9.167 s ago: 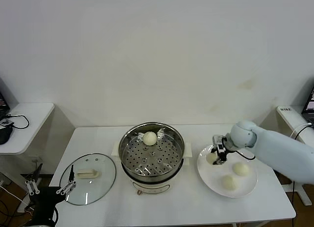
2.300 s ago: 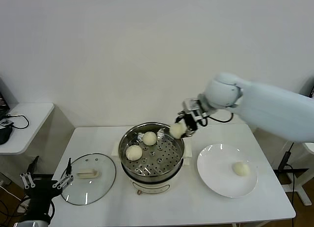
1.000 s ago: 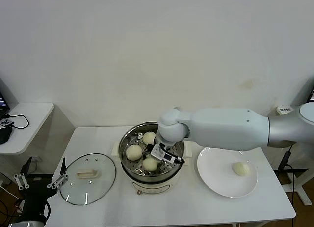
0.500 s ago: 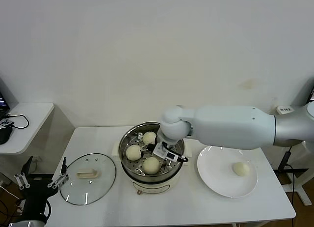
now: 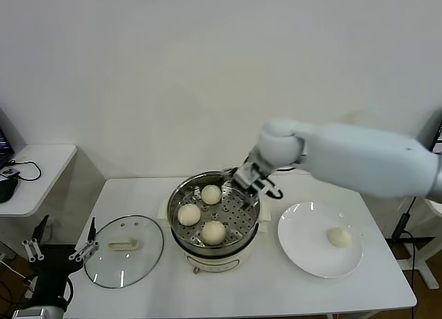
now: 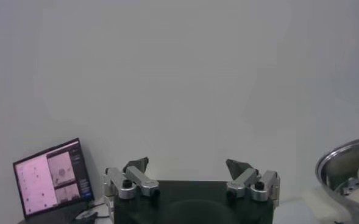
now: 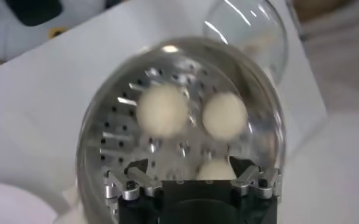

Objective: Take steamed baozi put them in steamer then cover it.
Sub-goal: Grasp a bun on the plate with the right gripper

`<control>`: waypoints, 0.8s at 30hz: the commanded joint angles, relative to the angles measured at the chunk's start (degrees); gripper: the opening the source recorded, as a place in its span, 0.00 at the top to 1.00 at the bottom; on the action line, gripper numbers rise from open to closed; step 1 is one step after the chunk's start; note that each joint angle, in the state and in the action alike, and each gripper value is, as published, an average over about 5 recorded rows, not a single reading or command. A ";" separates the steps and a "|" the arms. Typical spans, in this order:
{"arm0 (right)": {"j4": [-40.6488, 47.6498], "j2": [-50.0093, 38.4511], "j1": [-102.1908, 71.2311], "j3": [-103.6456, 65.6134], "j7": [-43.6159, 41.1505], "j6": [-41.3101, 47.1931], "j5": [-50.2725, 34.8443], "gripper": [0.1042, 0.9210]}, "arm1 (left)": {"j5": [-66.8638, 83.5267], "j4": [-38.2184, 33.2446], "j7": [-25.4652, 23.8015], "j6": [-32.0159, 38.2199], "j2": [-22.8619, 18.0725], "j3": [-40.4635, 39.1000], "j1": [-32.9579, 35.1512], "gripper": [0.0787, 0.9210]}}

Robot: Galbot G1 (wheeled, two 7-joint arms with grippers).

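Steel steamer (image 5: 214, 212) holds three baozi (image 5: 213, 231); right gripper (image 5: 253, 177) above its rim, jaws apart, empty; left gripper (image 5: 62, 242) raised, jaws apart.

Three smooth cream-white round buns (image 5: 213, 231) sit on the hole-dotted silver tray of a shiny round stainless-steel steamer pot (image 5: 178, 195) with a cream base. A fourth cream bun (image 5: 338, 237) lies on a plain round white plate (image 5: 304, 253). The flat surface (image 5: 276, 291) is white.
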State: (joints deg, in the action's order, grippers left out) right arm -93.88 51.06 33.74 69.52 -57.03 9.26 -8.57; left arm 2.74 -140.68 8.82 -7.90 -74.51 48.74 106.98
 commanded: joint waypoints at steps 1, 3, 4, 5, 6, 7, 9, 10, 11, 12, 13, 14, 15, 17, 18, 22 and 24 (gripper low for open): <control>-1.85 -19.64 -3.08 -6.47 -2.08 11.71 -2.18 0.12 | 0.22 0.38 -0.11 -0.27 1.13 -0.42 -1.00 0.12; -1.93 -22.90 -4.40 -5.88 -2.18 11.44 -0.31 0.12 | 0.31 0.50 -0.09 -0.23 1.38 -0.65 -1.10 0.12; -1.89 -24.12 -5.04 -5.56 -2.19 11.24 0.53 0.12 | 0.34 0.53 -0.09 -0.22 1.44 -0.75 -1.15 0.12; -1.83 -25.23 -5.74 -5.32 -2.20 10.95 1.37 0.12 | 0.35 0.54 -0.08 -0.21 1.46 -0.90 -1.21 0.12; -1.76 -26.32 -6.63 -5.17 -2.21 10.55 2.37 0.12 | 0.34 0.55 -0.08 -0.20 1.48 -1.06 -1.25 0.12; -1.67 -27.19 -7.59 -5.26 -2.22 10.11 3.41 0.12 | 0.32 0.54 -0.07 -0.19 1.49 -1.22 -1.27 0.12; -1.28 -28.99 -10.48 -6.33 -2.21 8.88 6.19 0.12 | 0.19 0.48 -0.08 -0.18 1.65 -1.64 -1.22 0.12; -0.99 -29.80 -12.54 -7.38 -2.23 8.23 7.72 0.12 | 0.09 0.45 -0.09 -0.18 1.77 -1.85 -1.17 0.12; -0.63 -30.62 -14.76 -8.76 -2.23 7.61 9.25 0.12 | -0.01 0.41 -0.10 -0.18 1.91 -2.04 -1.12 0.12; -0.24 -31.40 -17.42 -10.47 -2.20 7.12 10.59 0.12 | -0.11 0.37 -0.11 -0.18 2.05 -2.24 -1.07 0.12; 0.16 -32.16 -20.81 -12.85 -2.15 6.71 11.76 0.12 | -0.23 0.34 -0.12 -0.19 2.16 -2.41 -1.03 0.12; 0.50 -32.68 -23.90 -15.09 -2.07 6.45 12.51 0.12 | -0.34 0.31 -0.13 -0.20 2.25 -2.56 -0.99 0.12; 0.85 -33.11 -27.17 -17.36 -1.94 6.26 13.10 0.12 | -0.45 0.29 -0.13 -0.22 2.32 -2.70 -0.94 0.12; 1.52 -33.56 -33.90 -21.92 -1.65 5.99 14.11 0.12 | -0.69 0.24 -0.15 -0.27 2.40 -2.95 -0.83 0.12; 1.87 -33.56 -36.43 -23.85 -1.52 5.86 14.59 0.12 | -0.80 0.19 -0.16 -0.30 2.41 -3.04 -0.76 0.12; 3.73 -32.67 -45.51 -32.22 -1.11 5.20 16.82 0.12 | -1.34 -0.23 -0.29 -0.51 2.20 -3.24 -0.44 0.12; 4.73 -31.89 -48.65 -35.21 -1.02 4.94 17.91 0.12 | -1.51 -0.40 -0.35 -0.55 2.07 -3.24 -0.19 0.12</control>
State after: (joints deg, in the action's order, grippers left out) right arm -91.86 23.18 7.08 51.19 -58.21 14.68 2.88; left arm 1.66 -140.76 8.57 -8.29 -72.39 45.79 106.51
